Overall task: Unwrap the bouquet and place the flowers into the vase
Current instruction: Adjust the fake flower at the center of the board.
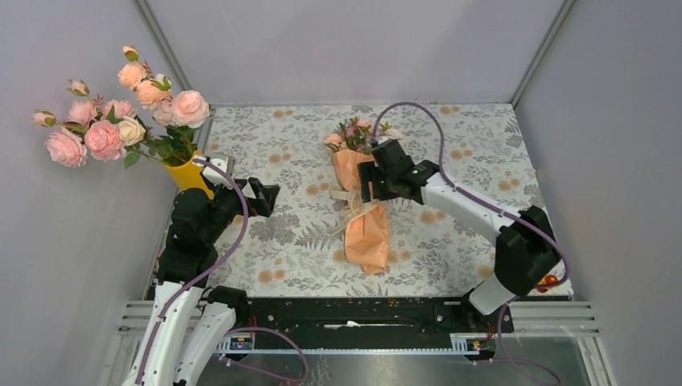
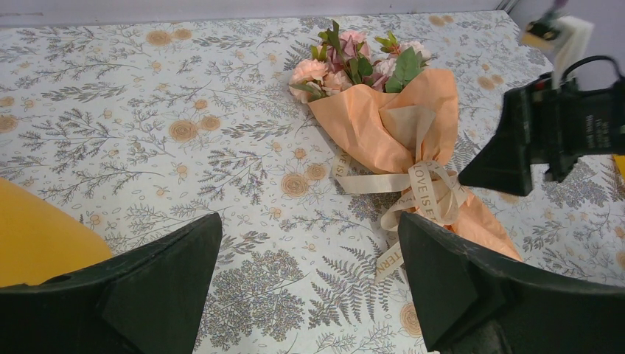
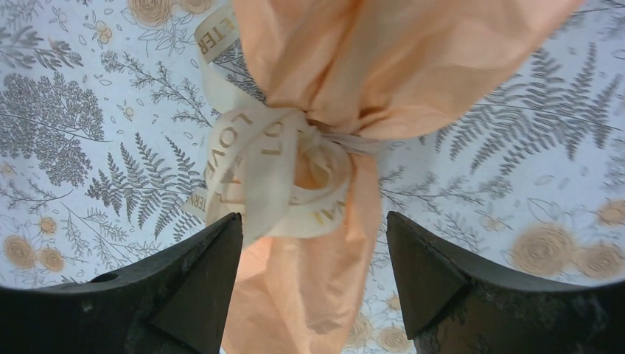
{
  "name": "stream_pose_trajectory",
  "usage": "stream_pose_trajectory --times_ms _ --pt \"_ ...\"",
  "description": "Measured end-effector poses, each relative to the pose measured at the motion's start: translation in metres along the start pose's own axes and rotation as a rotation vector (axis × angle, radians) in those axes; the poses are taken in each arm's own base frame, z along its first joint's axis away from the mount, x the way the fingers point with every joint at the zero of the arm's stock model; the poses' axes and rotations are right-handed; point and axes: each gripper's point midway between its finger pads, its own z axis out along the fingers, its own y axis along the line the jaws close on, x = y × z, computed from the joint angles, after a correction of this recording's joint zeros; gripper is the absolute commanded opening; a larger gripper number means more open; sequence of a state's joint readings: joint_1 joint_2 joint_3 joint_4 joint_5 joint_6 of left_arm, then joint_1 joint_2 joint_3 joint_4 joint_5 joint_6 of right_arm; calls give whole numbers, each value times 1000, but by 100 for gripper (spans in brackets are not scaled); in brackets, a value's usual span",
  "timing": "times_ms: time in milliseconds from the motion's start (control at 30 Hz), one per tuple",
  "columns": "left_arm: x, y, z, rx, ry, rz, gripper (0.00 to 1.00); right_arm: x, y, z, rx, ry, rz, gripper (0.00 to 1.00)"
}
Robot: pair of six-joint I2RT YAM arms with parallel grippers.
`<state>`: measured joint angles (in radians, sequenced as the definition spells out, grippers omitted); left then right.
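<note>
Top external: bouquet (image 1: 363,205) lies mid-table (image 1: 273,137), blooms toward 12 o'clock; right gripper (image 1: 371,183) over its waist; vase (image 1: 189,173) at 9 o'clock | Left wrist: left gripper (image 2: 309,273) spread wide, empty | Right wrist: jaws apart, straddling the ribbon knot (image 3: 258,162), gripping nothing | Handling: light, soft, crinkly paper, easily torn; probably best pinched by a ribbon tail.

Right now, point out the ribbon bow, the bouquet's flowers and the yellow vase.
ribbon bow (image 3: 247,147), right wrist view, on its lettered loop.
flowers (image 2: 357,63), left wrist view, mid-cluster among the rose heads.
vase (image 1: 187,173), top external view, on its yellow body.
</note>
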<state>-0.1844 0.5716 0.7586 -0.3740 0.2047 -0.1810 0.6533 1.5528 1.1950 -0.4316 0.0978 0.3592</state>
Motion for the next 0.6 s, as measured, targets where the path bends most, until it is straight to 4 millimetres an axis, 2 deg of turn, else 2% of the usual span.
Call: stream_pose_trajectory --times_ms 133,267,433,600 --pt "0 0 0 0 0 0 99 11 18 21 4 47 -38 80" --pt "0 0 0 0 2 0 99 20 18 39 40 82 -54 79" --pt "2 1 2 -5 10 -2 99 28 12 61 86 116 -59 56" --pt "4 3 3 -11 18 -3 99 36 14 76 23 146 6 43"
